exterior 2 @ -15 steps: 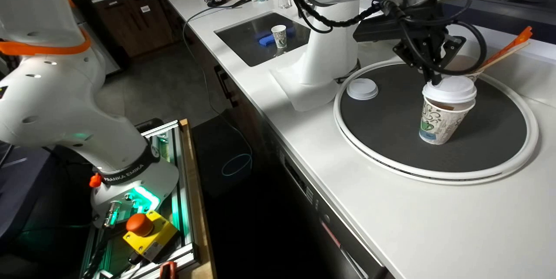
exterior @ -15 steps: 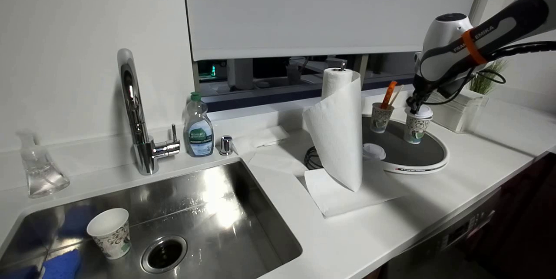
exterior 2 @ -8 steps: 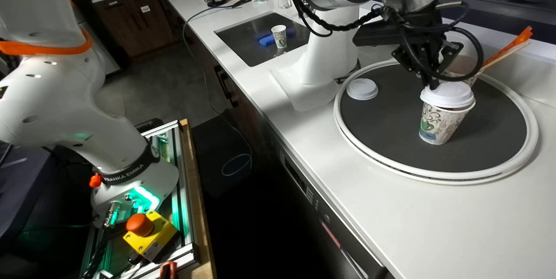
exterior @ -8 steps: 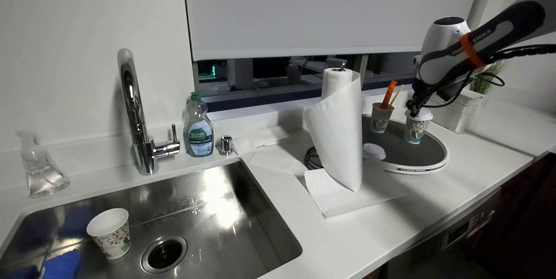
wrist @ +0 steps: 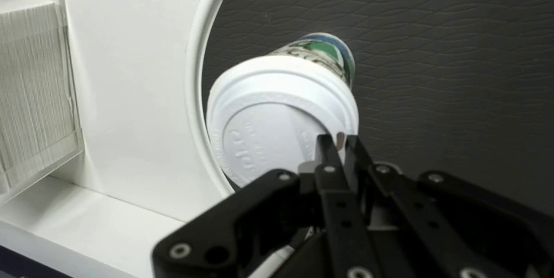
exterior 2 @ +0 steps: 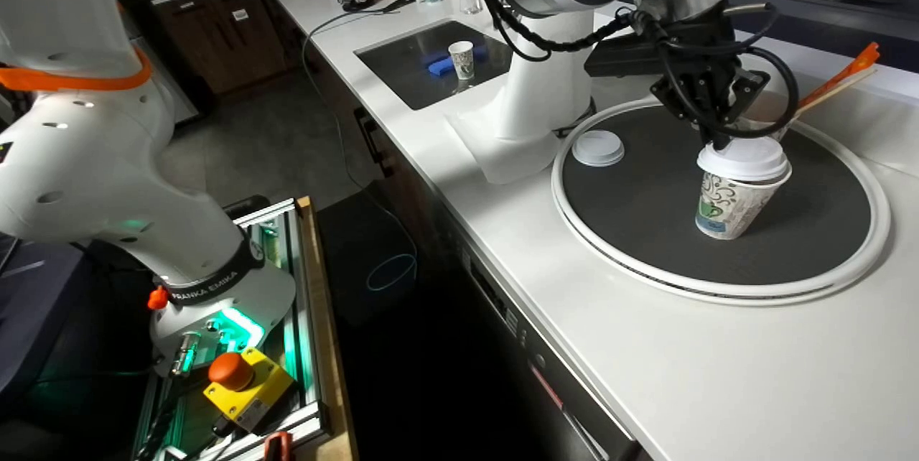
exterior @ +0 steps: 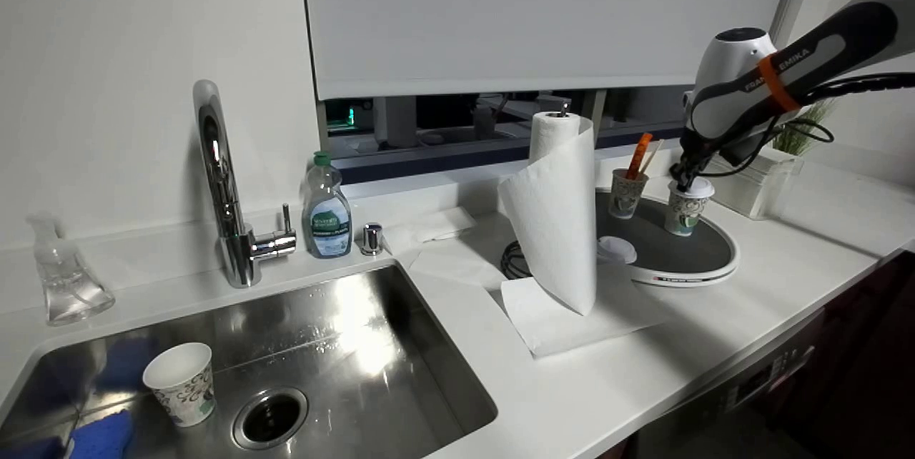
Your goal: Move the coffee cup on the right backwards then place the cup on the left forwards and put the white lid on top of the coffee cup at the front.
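Observation:
A white lid [exterior 2: 747, 158] sits on a patterned paper coffee cup [exterior 2: 729, 206]. Part of the cup's rim shows below the lid's right side. In the wrist view my gripper [wrist: 339, 140] has its jaws closed to a narrow gap over the raised edge of the lid [wrist: 268, 130], beside the sip hole, pinching it. The cup [wrist: 322, 55] leans away below the lid. A second cup [exterior: 627, 194] with an orange stick and a wooden stirrer stands behind, partly hidden in an exterior view. Another white lid [exterior 2: 599, 148] lies on the dark round plate [exterior 2: 646, 224].
A tall paper towel roll [exterior: 557, 216] stands left of the plate in an exterior view. A box of napkins [wrist: 34, 87] stands beside the plate. A sink [exterior: 322, 344] holds a paper cup [exterior: 184, 387]. A still robot base [exterior 2: 222, 289] is off the counter.
My gripper has lowered and the lid came down with it, closing the gap where the cup's inside showed. Lid and cup then shifted slightly right in an exterior view.

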Robot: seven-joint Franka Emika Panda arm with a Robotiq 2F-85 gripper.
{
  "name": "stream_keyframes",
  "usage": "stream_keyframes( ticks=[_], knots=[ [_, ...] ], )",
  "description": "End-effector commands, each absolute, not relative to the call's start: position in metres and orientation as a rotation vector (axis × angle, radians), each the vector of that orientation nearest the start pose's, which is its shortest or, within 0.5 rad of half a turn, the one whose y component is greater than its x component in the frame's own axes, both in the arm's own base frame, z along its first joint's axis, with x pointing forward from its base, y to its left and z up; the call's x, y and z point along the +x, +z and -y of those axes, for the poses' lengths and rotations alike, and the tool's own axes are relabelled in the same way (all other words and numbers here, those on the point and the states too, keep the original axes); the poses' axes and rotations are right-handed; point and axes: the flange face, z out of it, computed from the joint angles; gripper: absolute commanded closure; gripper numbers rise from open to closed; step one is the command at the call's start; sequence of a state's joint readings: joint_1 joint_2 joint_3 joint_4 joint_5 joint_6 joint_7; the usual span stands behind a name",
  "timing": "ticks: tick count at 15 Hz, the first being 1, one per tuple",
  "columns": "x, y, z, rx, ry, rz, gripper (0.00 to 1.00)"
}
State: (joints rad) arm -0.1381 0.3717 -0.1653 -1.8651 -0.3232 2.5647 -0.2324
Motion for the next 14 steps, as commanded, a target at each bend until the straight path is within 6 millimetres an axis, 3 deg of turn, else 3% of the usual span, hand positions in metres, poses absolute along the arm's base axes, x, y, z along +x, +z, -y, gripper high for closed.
stream_keyframes(
  ticks=[1,4,5,7,14],
  knots=[
    [0.635,0.354,0.189,-3.467,-0.389,0.279,0.98],
    [0.635,0.354,0.189,-3.461,-0.387,0.267,0.95],
    [0.635,0.354,0.189,-3.457,-0.391,0.268,0.67],
    [0.635,0.355,0.188,-3.445,-0.403,0.266,0.65],
    [0.632,0.368,0.186,-3.427,-0.462,0.252,0.13]
  ],
)
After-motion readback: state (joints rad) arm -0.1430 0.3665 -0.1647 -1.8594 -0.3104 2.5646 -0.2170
